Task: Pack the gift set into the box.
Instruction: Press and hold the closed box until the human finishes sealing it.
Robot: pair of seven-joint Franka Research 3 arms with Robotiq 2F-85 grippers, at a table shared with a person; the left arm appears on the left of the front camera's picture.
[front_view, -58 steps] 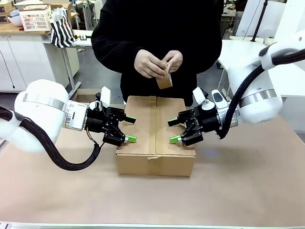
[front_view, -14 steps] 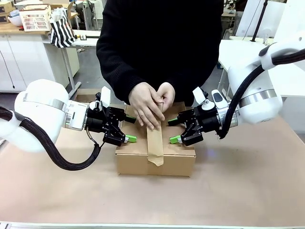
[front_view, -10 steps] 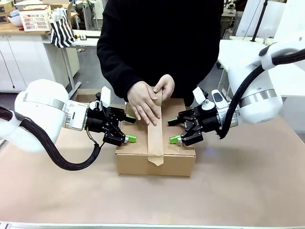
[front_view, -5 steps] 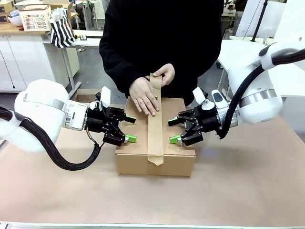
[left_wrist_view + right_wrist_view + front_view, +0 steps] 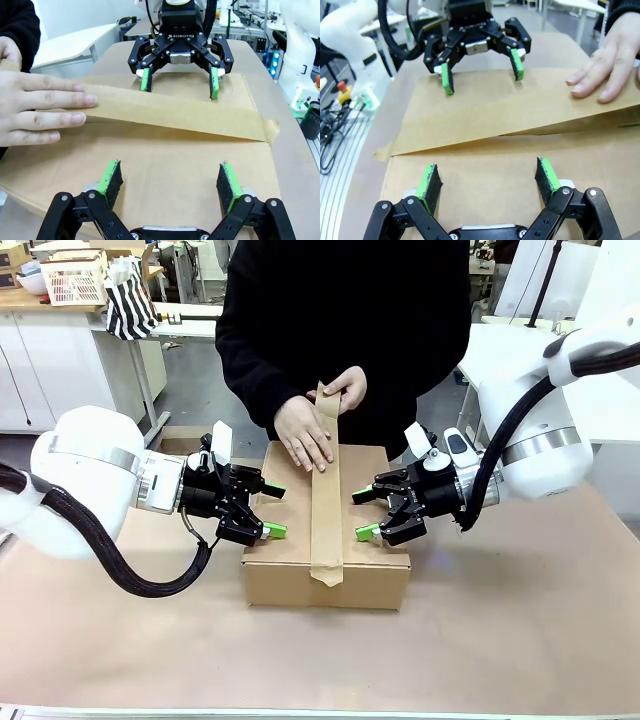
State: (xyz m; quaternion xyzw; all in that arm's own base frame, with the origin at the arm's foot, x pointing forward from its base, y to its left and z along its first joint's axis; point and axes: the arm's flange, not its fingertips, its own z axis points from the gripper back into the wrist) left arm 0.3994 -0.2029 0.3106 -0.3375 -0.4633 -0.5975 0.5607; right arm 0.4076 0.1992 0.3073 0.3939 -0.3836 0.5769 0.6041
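Going onto the box [image 5: 290, 540], the tape strip [image 5: 326, 502] is now being pressed down by the person's hand [image 5: 345, 392] at centre frame. Left tool [image 5: 274, 510] and right tool [image 5: 360, 514] are still flanking it, released, so the box is probably being taped shut.

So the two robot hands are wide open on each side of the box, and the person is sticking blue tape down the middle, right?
Almost. The tape is brown, not blue, as the front view shows. The rest holds: the left gripper and the right gripper are open on either side of the box, and the person's hand presses the strip down the middle.
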